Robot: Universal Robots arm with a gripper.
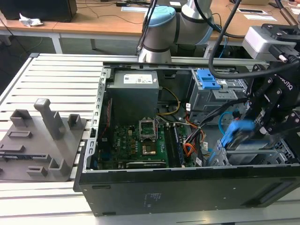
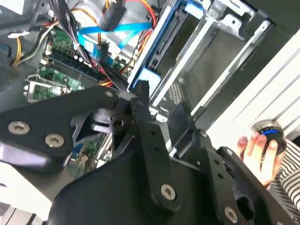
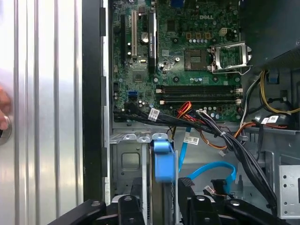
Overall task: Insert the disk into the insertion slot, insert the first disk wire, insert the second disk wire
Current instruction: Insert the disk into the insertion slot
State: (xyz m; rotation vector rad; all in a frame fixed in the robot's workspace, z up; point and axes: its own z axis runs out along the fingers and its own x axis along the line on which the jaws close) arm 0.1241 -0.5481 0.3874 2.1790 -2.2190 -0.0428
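- My work sits on a slatted aluminium table (image 1: 56,79), evenly lit.
- A grey moulded fixture (image 1: 42,136) rests on it, at the exterior view's left.
- Beyond it stand wooden desks (image 1: 93,21) over dark floor (image 1: 28,47).

The exterior view stands off the arm (image 1: 159,33), high and in front of the open computer case (image 1: 187,187). It looks down at a slant from a middle distance. The slatted table (image 1: 56,79) takes the exterior view's left, the arm sits at top centre, and the gripper (image 1: 251,130) is at the right edge.

The first wrist view looks straight down past the gripper into the case from close by, onto the motherboard (image 3: 187,56) and the disk (image 3: 161,159) clamped between the fingers (image 3: 185,187).

The second wrist view is closer still and tilted. It peers over the gripper's black linkage (image 2: 150,140), across the case wall, to a person's hand (image 2: 260,150).

All three views share the motherboard and the blue cable (image 3: 211,169).
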